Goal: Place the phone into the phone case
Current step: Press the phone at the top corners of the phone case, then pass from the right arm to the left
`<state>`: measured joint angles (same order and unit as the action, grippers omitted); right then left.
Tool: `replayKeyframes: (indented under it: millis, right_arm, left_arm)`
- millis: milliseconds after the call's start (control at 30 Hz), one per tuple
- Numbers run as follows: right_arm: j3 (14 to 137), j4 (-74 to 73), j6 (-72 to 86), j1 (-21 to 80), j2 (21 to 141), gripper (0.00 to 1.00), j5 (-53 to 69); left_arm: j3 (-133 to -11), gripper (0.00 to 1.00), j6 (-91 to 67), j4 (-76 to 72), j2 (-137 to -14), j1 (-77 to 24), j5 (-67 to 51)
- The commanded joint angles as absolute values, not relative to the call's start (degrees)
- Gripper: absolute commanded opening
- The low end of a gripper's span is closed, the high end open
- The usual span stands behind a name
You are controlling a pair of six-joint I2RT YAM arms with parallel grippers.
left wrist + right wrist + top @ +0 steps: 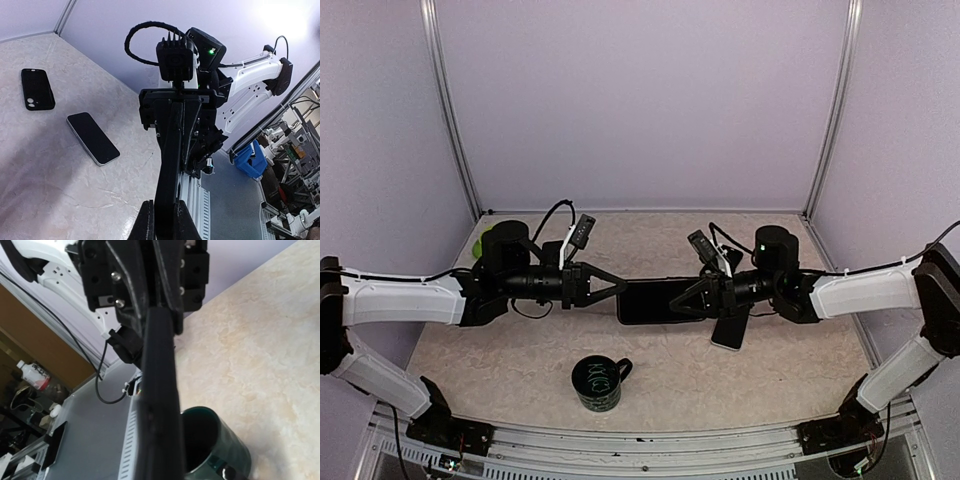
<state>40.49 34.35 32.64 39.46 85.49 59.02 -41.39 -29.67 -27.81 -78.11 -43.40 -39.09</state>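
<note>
Left gripper (622, 290) pinches one end of the black slab (650, 303), right gripper (680, 299) the other, bracing it between them, probably for seating.

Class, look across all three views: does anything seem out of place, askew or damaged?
Nothing looks spilled or broken. A dark green mug stands near the front edge, unrelated to phones. The left gripper and right gripper both pinch one black slab above the table, while a phone and a black case lie below.
</note>
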Motion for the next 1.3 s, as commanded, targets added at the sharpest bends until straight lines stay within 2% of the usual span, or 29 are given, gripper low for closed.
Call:
replayKeyframes:
  millis: [0,167,233,433,667,800,867,1100,1267]
  right_arm:
    - [38.91,38.66,34.25,36.98,85.56,0.0,61.22]
    - [38.61,38.74,34.83,36.49,83.97,0.0,59.77]
    - [38.73,38.83,35.1,36.47,82.88,0.0,59.0]
    - [39.61,38.59,35.86,36.47,80.92,0.0,56.85]
    - [39.77,38.73,36.21,36.47,79.69,0.0,54.9]
    - [39.35,39.11,36.39,36.43,78.88,0.0,54.61]
    - [39.1,39.04,36.34,36.47,78.46,0.0,54.37]
    - [38.04,38.36,33.68,36.6,77.8,0.0,53.22]
    - [36.92,38.83,32.59,36.5,77.7,0.0,52.5]
  left_arm:
    - [-40.1,0.1,-34.51,-32.73,-77.39,-40.08,-40.53]
    - [-38.95,0.41,-34.39,-32.76,-77.58,-40.36,-40.16]
    - [-38.68,0.5,-33.63,-31.95,-77.59,-40.85,-39.56]
    - [-39.35,0.61,-31.46,-29.54,-78.53,-43.62,-36.44]
    - [-42.22,0.62,-30.41,-28.06,-82.51,-46.49,-34.63]
    - [-43.66,0.59,-30.54,-28.5,-84.37,-47.09,-34.52]
    - [-44.34,0.54,-30.78,-28.97,-85.08,-47.1,-34.66]
    - [-45.45,0.22,-33.3,-33.08,-87.29,-47.2,-35.95]
    - [-45.06,0.02,-35.28,-36.86,-88.5,-47.2,-37.79]
